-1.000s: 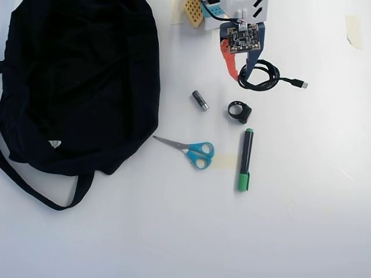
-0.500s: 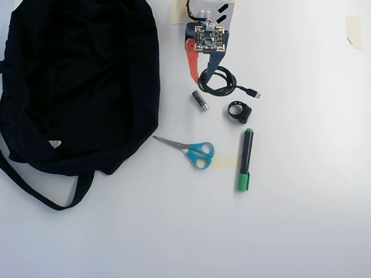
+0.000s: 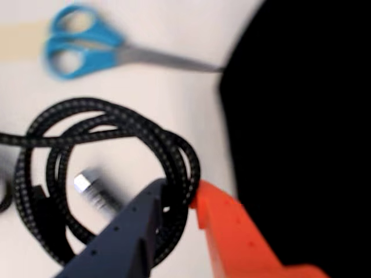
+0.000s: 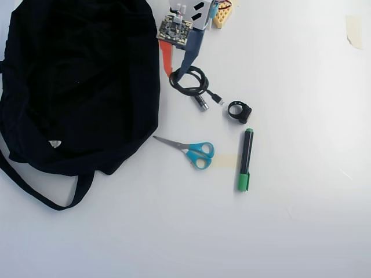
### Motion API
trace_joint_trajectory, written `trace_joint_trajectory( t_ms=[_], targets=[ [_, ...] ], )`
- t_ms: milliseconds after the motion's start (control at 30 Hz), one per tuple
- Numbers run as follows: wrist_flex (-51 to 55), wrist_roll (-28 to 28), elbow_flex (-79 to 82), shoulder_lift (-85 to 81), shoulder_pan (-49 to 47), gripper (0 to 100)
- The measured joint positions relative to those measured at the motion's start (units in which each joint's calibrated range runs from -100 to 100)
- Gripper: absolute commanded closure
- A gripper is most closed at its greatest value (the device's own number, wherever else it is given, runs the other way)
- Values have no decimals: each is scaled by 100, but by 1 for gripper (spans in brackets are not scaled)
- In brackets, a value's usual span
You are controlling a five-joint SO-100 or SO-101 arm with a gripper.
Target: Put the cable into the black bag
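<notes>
The cable [image 4: 204,83] is a black braided coil, and my gripper [image 4: 173,76] is shut on its left side. Its plug end [image 4: 219,99] trails to the lower right. In the wrist view the coil [image 3: 87,104] hangs between the dark finger [image 3: 133,226] and the orange finger [image 3: 232,231], with the gripper [image 3: 181,188] pinching the strands. The black bag [image 4: 75,87] fills the left of the overhead view; its right edge lies just left of the orange finger. In the wrist view the bag [image 3: 301,116] is the dark mass on the right.
A small battery [image 4: 200,102] lies under the coil's lower edge, seen through the loop [image 3: 93,191] in the wrist view. A black ring clip [image 4: 239,111], a green marker [image 4: 245,159] and blue-handled scissors [image 4: 194,152] lie below and right. Tape [image 4: 352,29] sits far right.
My gripper has swung left with the cable in it, from beside the ring clip's area to the bag's right edge. The coil now lies over the battery.
</notes>
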Motion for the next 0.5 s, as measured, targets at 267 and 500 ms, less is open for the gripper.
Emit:
trace_joint_trajectory(
  t_ms=[267, 500],
  targets=[
    [-249, 0, -47, 0, 786, 98],
    [-515, -20, -47, 0, 2248, 98]
  ],
)
